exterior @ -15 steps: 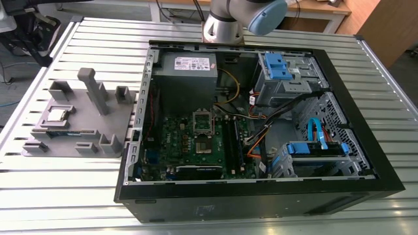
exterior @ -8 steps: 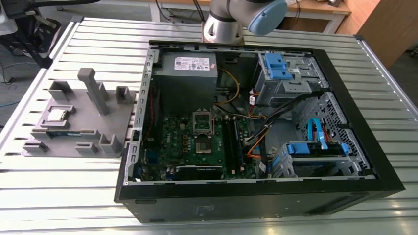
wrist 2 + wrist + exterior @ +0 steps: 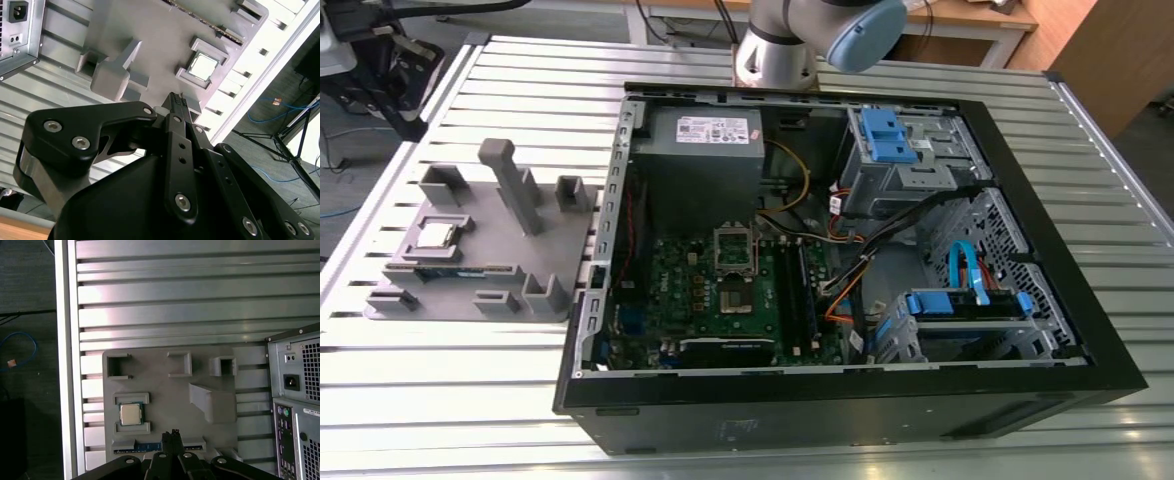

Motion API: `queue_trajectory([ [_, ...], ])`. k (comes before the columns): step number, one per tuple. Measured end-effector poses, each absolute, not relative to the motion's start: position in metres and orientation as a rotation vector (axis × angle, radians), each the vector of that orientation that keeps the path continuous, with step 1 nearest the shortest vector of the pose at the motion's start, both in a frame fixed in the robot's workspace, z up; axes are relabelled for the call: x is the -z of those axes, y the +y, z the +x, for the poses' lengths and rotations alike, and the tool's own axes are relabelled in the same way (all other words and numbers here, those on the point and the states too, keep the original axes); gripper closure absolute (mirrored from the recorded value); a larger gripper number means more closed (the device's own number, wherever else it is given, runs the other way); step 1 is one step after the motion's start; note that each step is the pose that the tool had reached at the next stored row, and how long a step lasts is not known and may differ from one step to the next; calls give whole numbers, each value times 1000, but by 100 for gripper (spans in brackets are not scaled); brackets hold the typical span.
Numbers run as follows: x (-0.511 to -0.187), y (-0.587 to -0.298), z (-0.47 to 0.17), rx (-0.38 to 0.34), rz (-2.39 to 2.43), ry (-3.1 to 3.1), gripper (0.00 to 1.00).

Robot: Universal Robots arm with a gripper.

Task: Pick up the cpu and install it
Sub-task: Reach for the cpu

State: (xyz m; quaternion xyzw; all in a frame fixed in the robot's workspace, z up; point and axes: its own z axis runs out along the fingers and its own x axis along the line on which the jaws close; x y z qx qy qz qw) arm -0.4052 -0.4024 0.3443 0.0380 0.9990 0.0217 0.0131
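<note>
Fingertips of my gripper (image 3: 173,434) are pressing together into one narrow point and are pinching nothing; both wrist views are showing them closed. In the first wrist view the tip is hanging over the edge of the grey tray (image 3: 165,390), well above the slot where the memory stick (image 3: 147,446) is lying, and it is touching neither. The cpu (image 3: 130,414) is sitting flat in its own square recess of the tray, silver top facing up, well below my tip and apart from it. The second wrist view is showing the same chip (image 3: 202,66) resting in its framed pocket beyond my closed fingers (image 3: 176,100).

In the exterior view the tray (image 3: 494,250) is lying on the slatted metal table (image 3: 520,60) at nine o'clock of the open computer case (image 3: 1041,250). The cpu (image 3: 438,234) is lying toward the tray's nine o'clock side, with the memory stick (image 3: 451,270) at its six o'clock. Inside the case the green motherboard (image 3: 720,320) is lying exposed. My arm (image 3: 801,40) is standing at twelve o'clock of the case.
</note>
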Motion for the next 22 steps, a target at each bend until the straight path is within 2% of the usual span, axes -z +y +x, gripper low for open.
queue_trajectory([
  [22,-327,-405,-413,-67,118,3112,89],
])
